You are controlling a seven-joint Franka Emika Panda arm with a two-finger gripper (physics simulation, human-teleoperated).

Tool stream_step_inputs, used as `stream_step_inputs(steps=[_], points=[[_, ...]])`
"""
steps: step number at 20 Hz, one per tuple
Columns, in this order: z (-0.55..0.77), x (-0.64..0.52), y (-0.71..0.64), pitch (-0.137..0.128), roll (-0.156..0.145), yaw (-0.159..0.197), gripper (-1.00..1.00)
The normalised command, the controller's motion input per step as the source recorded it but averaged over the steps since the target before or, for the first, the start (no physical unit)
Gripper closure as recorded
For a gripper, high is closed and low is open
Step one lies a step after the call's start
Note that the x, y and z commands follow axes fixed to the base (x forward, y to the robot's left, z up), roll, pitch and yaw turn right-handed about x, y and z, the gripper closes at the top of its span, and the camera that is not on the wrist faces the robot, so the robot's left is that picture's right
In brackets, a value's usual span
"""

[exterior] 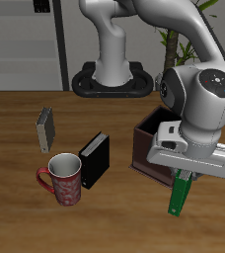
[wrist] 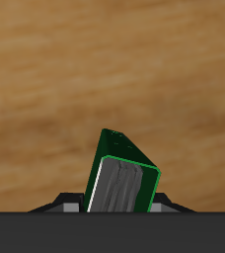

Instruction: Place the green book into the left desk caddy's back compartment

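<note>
One green book (exterior: 180,194) hangs from our gripper (exterior: 184,174), fingers clamped on its upper end, so it dangles clear of the table (exterior: 16,148), tilted slightly, just in front of the left desk caddy (exterior: 148,141). The wrist view shows the same book (wrist: 122,178) held close, with only bare wood beyond it. We judge we are mid-carry: the book is lifted but not yet over the caddy, most of which sits hidden behind the arm, so we cannot see the back compartment from here. To do this well, we should raise the lower edge above the caddy wall before travelling farther back, steady the tilt, then descend squarely. Nearby, the black book (exterior: 94,158) and mug (exterior: 63,179) sit close together, with the small grey book (exterior: 46,126) behind them to the left.
</note>
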Motion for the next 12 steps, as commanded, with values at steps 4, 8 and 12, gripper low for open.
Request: stream_step_inputs(steps=[4, 8, 12], points=[[0.49, -0.23, -0.06, -0.055, -0.019, -0.006, 1.00], [0.41, -0.19, -0.09, -0.049, -0.013, -0.018, 1.00], [0.46, -0.26, -0.11, -0.036, -0.035, -0.017, 1.00]])
